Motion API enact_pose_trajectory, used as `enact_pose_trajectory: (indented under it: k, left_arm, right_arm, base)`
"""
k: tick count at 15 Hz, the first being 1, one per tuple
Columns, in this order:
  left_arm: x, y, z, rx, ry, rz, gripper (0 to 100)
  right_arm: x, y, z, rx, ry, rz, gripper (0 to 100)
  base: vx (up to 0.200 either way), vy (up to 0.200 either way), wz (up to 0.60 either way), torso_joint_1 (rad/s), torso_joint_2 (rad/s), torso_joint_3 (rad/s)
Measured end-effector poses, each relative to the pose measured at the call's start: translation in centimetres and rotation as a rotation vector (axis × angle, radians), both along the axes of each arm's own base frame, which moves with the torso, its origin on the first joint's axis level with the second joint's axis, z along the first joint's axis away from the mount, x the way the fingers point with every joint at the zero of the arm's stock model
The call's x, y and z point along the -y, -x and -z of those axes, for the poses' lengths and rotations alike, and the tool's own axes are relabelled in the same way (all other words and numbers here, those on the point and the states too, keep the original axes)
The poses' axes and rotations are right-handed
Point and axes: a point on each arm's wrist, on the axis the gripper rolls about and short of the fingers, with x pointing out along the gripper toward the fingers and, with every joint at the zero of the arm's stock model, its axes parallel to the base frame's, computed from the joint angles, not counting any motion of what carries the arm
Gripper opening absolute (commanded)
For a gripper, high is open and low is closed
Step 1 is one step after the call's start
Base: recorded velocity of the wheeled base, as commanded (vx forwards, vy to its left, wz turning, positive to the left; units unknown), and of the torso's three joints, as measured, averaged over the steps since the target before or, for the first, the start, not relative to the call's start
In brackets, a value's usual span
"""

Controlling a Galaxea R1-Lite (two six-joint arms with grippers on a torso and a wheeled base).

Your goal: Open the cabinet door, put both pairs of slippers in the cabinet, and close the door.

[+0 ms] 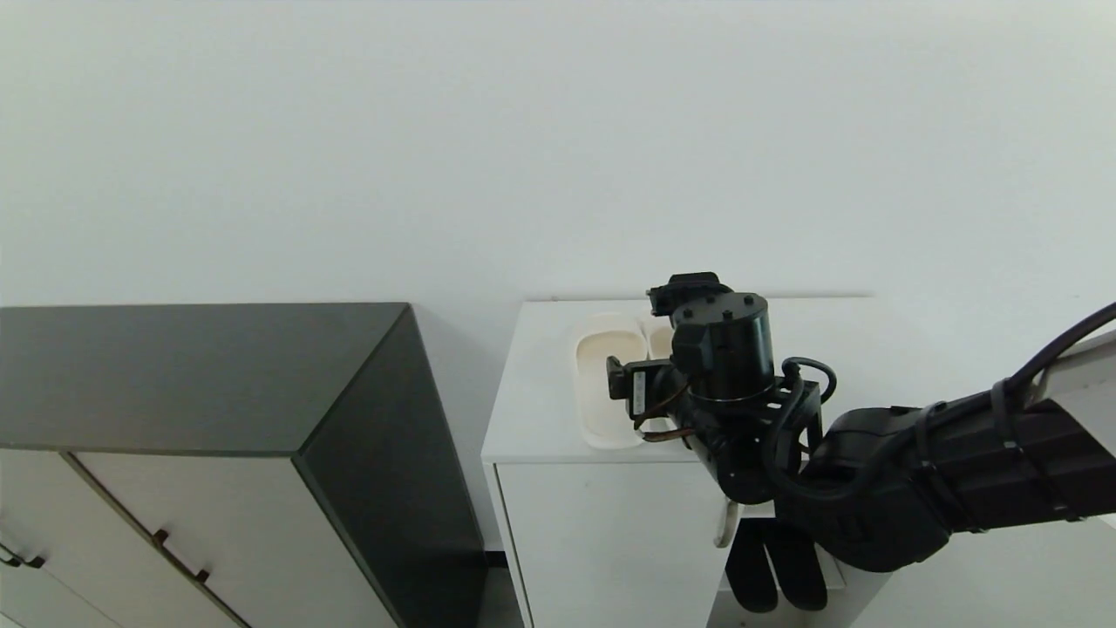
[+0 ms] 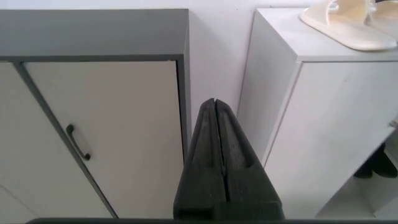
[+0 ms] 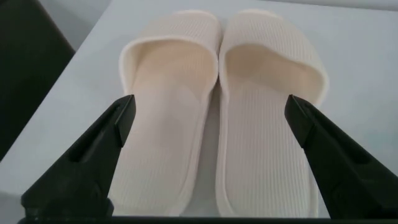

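A pair of cream slippers (image 1: 602,384) (image 3: 174,130) lies side by side on top of a white cabinet (image 1: 602,541). My right gripper (image 3: 210,106) hovers just above the pair, open, with one finger over each slipper and nothing gripped. The right arm's wrist (image 1: 724,358) hides part of the pair in the head view. A pair of black slippers (image 1: 776,571) (image 2: 376,165) stands inside the white cabinet's open lower right part. My left gripper (image 2: 216,109) is shut and empty, low in front of the gap between the two cabinets.
A dark-topped cabinet (image 1: 174,375) with cream doors stands to the left of the white one, its doors shut, with dark handles (image 1: 179,554) (image 2: 78,142). A narrow gap separates the cabinets. A plain white wall runs behind both.
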Motion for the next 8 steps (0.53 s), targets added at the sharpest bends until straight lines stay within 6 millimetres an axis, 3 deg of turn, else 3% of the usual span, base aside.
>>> enact_pose_trajectory:
  k: [4, 8]
  left_arm:
    - [0.0, 0.0, 0.0, 0.000, -0.001, 0.000, 0]
    - [0.0, 0.0, 0.0, 0.000, -0.001, 0.000, 0]
  right_arm:
    - [-0.7, 0.1, 0.7, -0.012, 0.008, -0.013, 100]
    - [-1.8, -1.3, 1.5, -0.011, 0.002, -0.004, 100]
  base:
    - [0.000, 0.000, 0.00, 0.000, 0.00, 0.000]
    - [0.000, 0.000, 0.00, 0.000, 0.00, 0.000]
